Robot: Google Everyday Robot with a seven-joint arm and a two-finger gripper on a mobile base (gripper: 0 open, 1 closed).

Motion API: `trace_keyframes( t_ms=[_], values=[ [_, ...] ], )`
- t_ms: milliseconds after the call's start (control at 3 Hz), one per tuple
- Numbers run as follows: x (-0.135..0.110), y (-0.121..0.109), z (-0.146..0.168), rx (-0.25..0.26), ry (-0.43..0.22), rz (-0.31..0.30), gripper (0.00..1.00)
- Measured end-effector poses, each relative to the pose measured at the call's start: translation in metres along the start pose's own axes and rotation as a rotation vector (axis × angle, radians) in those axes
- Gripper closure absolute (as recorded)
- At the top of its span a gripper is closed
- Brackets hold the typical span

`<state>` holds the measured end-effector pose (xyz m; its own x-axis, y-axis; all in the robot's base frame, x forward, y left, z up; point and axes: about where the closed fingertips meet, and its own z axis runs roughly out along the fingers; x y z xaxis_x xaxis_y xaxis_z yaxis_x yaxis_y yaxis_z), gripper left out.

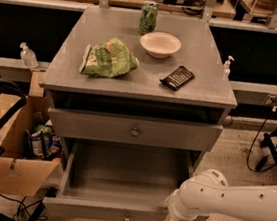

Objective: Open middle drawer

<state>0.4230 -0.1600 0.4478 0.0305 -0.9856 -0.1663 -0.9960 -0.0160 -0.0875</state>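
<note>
The top drawer (101,126) is the grey front with a small round knob (135,131), just under the cabinet top; its front stands about flush with the cabinet. Below it the middle drawer (116,211) is pulled far out and shows an empty inside. My white arm (238,201) reaches in from the lower right. The gripper (172,213) at its end sits low by the right front corner of the open middle drawer, well below and to the right of the top drawer's knob.
On the cabinet top (207,85) lie a green chip bag (107,58), a white bowl (160,44), a green can (148,17) and a dark snack bar (177,77). A cardboard box (13,167) with rubbish stands left of the cabinet. Cables and a stand (275,144) are at the right.
</note>
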Motion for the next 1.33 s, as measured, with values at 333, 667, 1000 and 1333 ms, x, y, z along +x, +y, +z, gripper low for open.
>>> trace_keyframes(
  t_ms=[333,667,1000,1333],
  values=[
    [0.000,0.000,0.000,0.000,0.000,0.000,0.04],
    [0.000,0.000,0.000,-0.001,0.000,0.000,0.00],
    [0.000,0.000,0.000,-0.001,0.000,0.000,0.00],
    [0.007,0.016,0.007,-0.031,-0.008,0.031,0.27]
  ],
)
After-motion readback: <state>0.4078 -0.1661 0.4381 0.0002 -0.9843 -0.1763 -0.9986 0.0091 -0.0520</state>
